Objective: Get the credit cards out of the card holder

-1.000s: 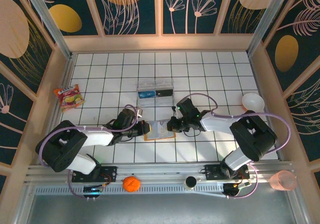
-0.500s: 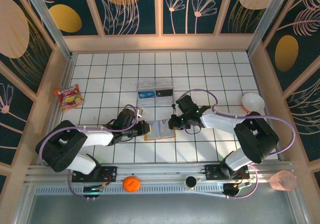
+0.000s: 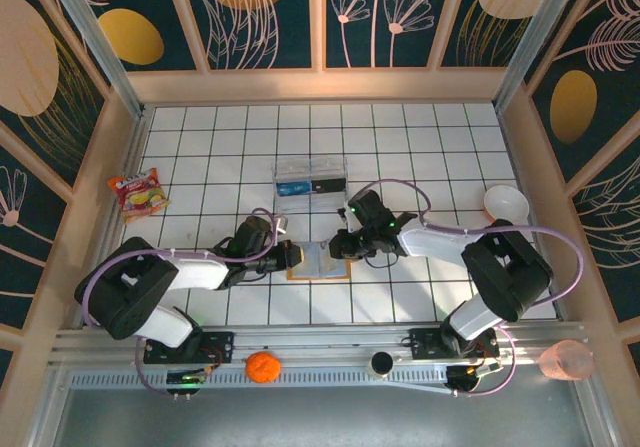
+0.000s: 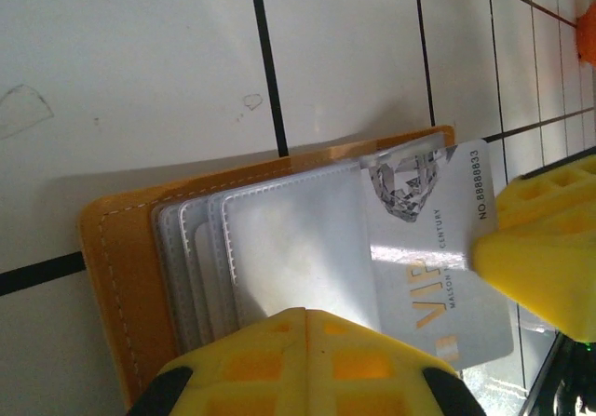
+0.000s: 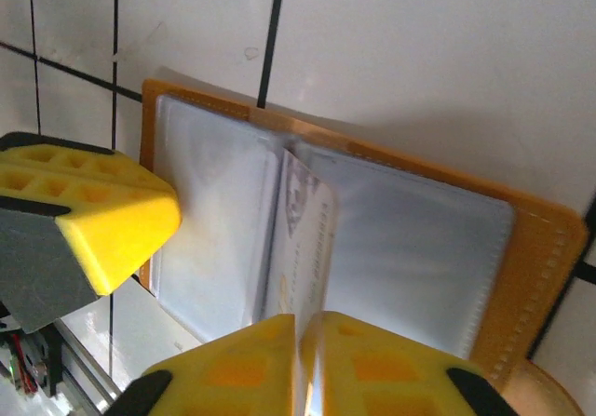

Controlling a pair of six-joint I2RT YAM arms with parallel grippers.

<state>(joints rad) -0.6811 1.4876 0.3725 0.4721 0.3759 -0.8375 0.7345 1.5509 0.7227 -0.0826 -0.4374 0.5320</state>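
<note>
- The right end effector (image 5: 300, 342), nearly closed on the edge of the silver plastic VIP card (image 4: 438, 248), should draw it straight right, out of its clear sleeve.
- The left end effector (image 4: 305, 342), fully closed and empty, should pin the open orange leather card holder (image 3: 318, 265), which lay mid-bench (image 3: 200, 167), near side.
- Since a second earlier, the right end effector had shifted left over the holder.

- Top external: high above the table's (image 3: 200, 137) near edge, looking down over all of it.
- Left wrist: close above the card holder (image 4: 112, 276), facing down.
- Right wrist: equally close, sharing that card holder (image 5: 419, 239).
</note>
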